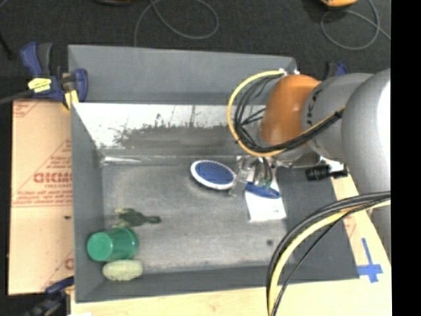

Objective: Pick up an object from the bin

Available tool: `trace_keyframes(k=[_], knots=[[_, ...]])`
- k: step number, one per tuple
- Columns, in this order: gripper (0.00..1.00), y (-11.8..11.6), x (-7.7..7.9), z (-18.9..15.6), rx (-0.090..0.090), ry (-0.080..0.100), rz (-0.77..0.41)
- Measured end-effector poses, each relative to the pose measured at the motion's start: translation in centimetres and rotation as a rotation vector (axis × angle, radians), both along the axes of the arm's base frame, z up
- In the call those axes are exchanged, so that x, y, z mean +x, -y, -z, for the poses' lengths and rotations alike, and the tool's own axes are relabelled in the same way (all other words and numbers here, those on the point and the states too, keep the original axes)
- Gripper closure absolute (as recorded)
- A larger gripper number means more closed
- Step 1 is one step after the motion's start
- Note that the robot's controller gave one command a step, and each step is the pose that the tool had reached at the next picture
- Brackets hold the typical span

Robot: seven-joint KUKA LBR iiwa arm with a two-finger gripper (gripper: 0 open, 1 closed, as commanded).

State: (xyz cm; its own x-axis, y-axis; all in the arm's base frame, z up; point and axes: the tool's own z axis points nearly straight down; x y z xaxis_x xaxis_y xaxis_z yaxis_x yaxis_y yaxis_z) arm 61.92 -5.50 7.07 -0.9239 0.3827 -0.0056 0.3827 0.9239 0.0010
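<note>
- The arm [368,130] enters the bin [164,120] from 3 o'clock. An orange cover [286,110] sits on its wrist, and cables [237,120] loop beside the cover.
- The gripper [254,176] is low over the bin floor at about 2 o'clock from the floor centre.
- Gripper state: cannot tell whether it is apart or together. No thing is seen clamped in it.
- A white card [268,209] lies flat at 3 o'clock on the floor, and a small blue piece [263,191] rests at its 12 o'clock edge. The gripper is over that edge. Contact with the card or the blue piece cannot be confirmed.
- An oval brush [212,174], blue with a white rim, lies at about 1 o'clock on the floor, near the back wall. Its 3 o'clock end is just beside the gripper.
- A green cup [112,244] lies on its side in the 8 o'clock corner, well apart from the gripper.
- A pale green oblong pad [122,269] lies just at 6 o'clock of the cup, against the front wall.
- A small dark green figure [135,217] lies just at 12 o'clock of the cup. Its kind cannot be made out.
</note>
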Motion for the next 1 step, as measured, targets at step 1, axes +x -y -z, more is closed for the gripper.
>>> trace_keyframes(k=[1], knots=[[1.0, 0.02, 0.0, 0.0, 0.0, 0.0, -0.001]])
